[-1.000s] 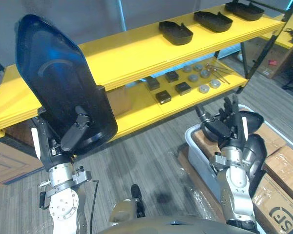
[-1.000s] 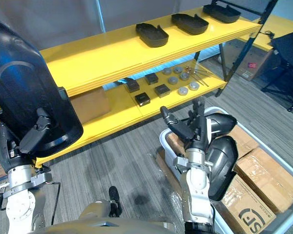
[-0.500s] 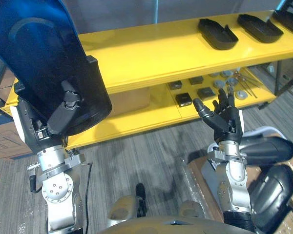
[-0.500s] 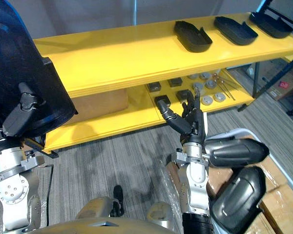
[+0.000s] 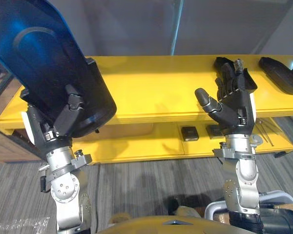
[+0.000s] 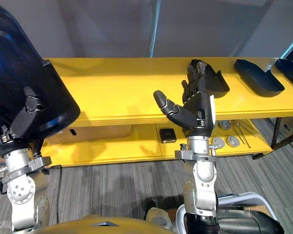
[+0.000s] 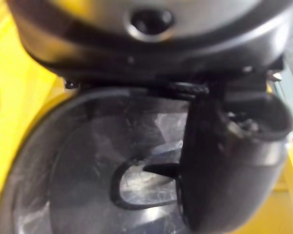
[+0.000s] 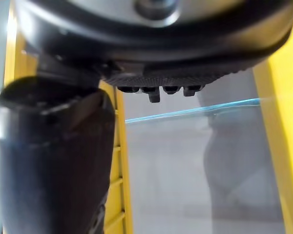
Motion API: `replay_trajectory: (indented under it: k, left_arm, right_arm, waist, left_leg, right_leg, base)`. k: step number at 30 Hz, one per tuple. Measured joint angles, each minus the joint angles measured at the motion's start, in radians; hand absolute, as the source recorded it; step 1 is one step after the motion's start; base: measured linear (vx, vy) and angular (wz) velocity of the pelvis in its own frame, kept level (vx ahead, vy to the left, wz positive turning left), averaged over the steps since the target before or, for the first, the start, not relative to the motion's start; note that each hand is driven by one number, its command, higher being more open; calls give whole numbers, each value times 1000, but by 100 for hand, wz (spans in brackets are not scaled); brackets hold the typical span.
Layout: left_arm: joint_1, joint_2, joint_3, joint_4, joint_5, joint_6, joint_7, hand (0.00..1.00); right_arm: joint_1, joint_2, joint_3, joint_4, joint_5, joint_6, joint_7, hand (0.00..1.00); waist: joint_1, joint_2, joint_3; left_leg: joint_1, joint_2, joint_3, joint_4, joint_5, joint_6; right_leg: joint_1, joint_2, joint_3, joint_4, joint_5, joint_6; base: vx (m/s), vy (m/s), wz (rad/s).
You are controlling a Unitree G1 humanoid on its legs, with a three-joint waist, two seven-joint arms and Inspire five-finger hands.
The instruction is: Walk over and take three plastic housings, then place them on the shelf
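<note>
Nearest of all, at the lower right, a white bin rim (image 6: pixel 240 197) is showing above the grey carpeted floor (image 5: pixel 136 187). Just beyond it the right hand (image 5: pixel 233 108) is standing raised on its upright forearm. Its fingers (image 5: pixel 232 78) are pointing straight up and lying close side by side, the thumb is angling out apart from them, and they are gripping nothing. On the opposite side the left hand (image 5: pixel 63 117) is holding up a large dark plastic housing (image 5: pixel 44 63), which is tilting back toward the upper left with its broad glossy face turned to the camera. The fingers are curling round its lower edge, and in the left wrist view the thumb (image 7: pixel 224 161) is pressing against the housing's shiny surface. Behind both hands a yellow shelf (image 5: pixel 151 90) is running across the scene. On its lower board a small black block (image 6: pixel 167 135) is lying near the middle, grey discs (image 6: pixel 233 141) are sitting further right, and a cardboard box (image 6: pixel 95 132) is resting toward the left. On the top board a second housing (image 6: pixel 219 83) is lying directly behind the right hand's fingertips, a third housing (image 6: pixel 260 78) is lying just to its right, and a fourth housing (image 6: pixel 290 66) is sitting by the right edge. A grey wall (image 5: pixel 136 29) is rising behind the shelf.
</note>
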Motion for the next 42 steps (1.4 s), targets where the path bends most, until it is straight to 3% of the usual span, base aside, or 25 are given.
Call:
replay_trajectory:
  k: [2,4,5,7,8,9,10,11,14,18,24,29,32,34,42]
  left_arm:
    - [4,1,-8,3,1,0,-16,0]
    - [2,0,-18,5,1,1,-17,0]
    - [3,2,-20,12,1,2,-24,0]
    - [3,2,-21,36,2,3,-34,0]
    - [3,1,-22,42,3,3,-34,0]
    - [3,1,-25,42,3,2,-32,0]
    - [3,2,-34,45,5,2,-26,0]
    - [3,8,-37,47,5,2,-22,0]
    - [-8,24,-59,49,5,9,-24,0]
    - [-9,25,-67,50,45,102,-48,0]
    - [-62,46,-148,50,30,209,-136,0]
    - [-185,71,-234,111,-122,357,-202,0]
    - [-300,83,-265,254,-196,430,-168,0]
    - [-383,93,-263,379,-207,465,-107,0]
    - [-605,102,-216,657,-315,480,110,0]
  right_arm:
    - [17,2,-18,0,2,3,-3,100]
    - [32,2,-43,0,2,5,-22,100]
    - [35,5,-54,0,1,4,-34,100]
    - [38,8,-93,-1,0,-13,-57,100]
    - [38,8,-102,-8,1,-30,-77,100]
    - [38,8,-100,-9,-1,-37,-84,100]
    - [40,8,-94,-15,-10,-40,-101,100]
    - [40,12,-84,-15,-16,-41,-112,100]
    - [39,13,-57,-76,-13,-42,-149,100]
    - [41,49,-23,-121,-19,-38,-148,100]
    - [51,74,10,-139,-19,-12,-157,100]
    - [46,67,51,-145,-16,18,-138,100]
    - [42,49,70,-158,2,38,-90,100]
    - [39,30,101,-183,25,41,-38,100]
    - [8,-12,207,-199,70,85,76,100]
  waist:
    - [-16,3,1]
    - [-21,3,11]
    - [-19,3,20]
    - [-19,14,16]
    - [-13,30,10]
    - [-11,34,9]
    - [5,38,8]
    - [7,29,8]
    - [4,-11,-8]
    - [3,-29,-12]
    - [-10,-37,-19]
    - [-26,-37,-23]
    - [-45,-38,-34]
    - [-76,-40,-36]
    - [-117,-37,-39]
  left_leg:
    - [-27,20,7,110,5,-2]
    - [-144,62,12,420,23,22]
    - [-169,79,27,479,6,21]
    - [-188,92,74,392,-18,37]
    - [-188,92,112,233,-1,57]
    - [-185,90,118,173,26,55]
    - [-160,71,119,118,117,41]
    - [-146,57,126,99,129,16]
    - [-131,-4,182,11,159,37]
    - [-52,-44,229,-73,163,44]
    - [-42,-48,245,-98,163,43]
    - [-10,-48,279,-117,165,40]
    - [10,-49,308,-125,165,40]
    - [13,-50,324,-127,164,40]
    - [16,-46,352,-174,198,36]
  right_leg:
    - [34,11,-13,10,-29,-10]
    - [99,20,-27,7,-66,-27]
    - [130,21,-34,1,-84,-39]
    - [162,19,-36,-10,-103,-35]
    - [164,15,-24,-8,-114,-21]
    - [161,14,-14,-4,-118,-15]
    - [152,9,20,8,-125,-1]
    - [152,-2,31,9,-127,6]
    - [112,-57,68,4,-100,49]
    - [150,-83,94,-38,-87,70]
    - [154,-87,96,-63,-84,74]
    - [156,-84,125,-63,-73,76]
    - [156,-84,153,-63,-65,80]
    - [154,-85,163,-64,-62,81]
    - [119,-70,186,-59,-50,71]
  base:
    - [192,-190,14]
    - [120,-107,17]
    - [105,-64,15]
    - [93,-13,2]
    - [91,60,-20]
    - [135,132,-51]
    - [75,93,-51]
    - [114,136,-44]
    - [184,167,-21]
    - [131,92,-22]
    - [30,14,-5]
    - [-9,14,-19]
    - [-53,37,-30]
    - [-75,16,-17]
    - [-39,-12,-9]
